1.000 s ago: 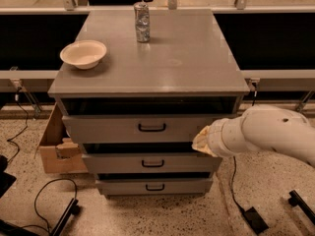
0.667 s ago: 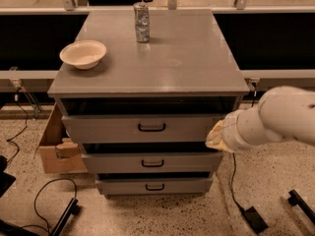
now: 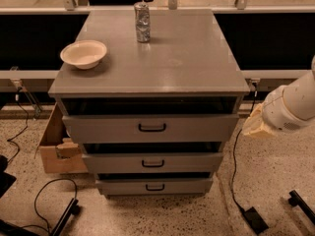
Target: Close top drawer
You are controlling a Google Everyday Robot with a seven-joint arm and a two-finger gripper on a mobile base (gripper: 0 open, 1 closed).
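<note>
The top drawer (image 3: 197, 128) of the grey cabinet stands slightly pulled out, with a dark gap under the cabinet top. Its flat grey front carries a small black centre handle (image 3: 152, 128). Two lower grey drawers (image 3: 152, 163) with the same handles sit below it, each stepped a little further back. My gripper (image 3: 252, 126) is at the tan end of the white arm (image 3: 295, 104), to the right of the cabinet at the height of the top drawer's front. It is apart from the drawer, just off its right end.
A cream bowl (image 3: 83, 53) and a silver can (image 3: 142, 22) stand on the cabinet top (image 3: 187, 58). A cardboard box (image 3: 53, 146) sits on the floor at the left. Black cables (image 3: 44, 200) and a power brick (image 3: 254, 219) lie on the speckled floor.
The arm and gripper have moved to the right, off the top drawer's front and past the cabinet's right side. The drawer looks unchanged.
</note>
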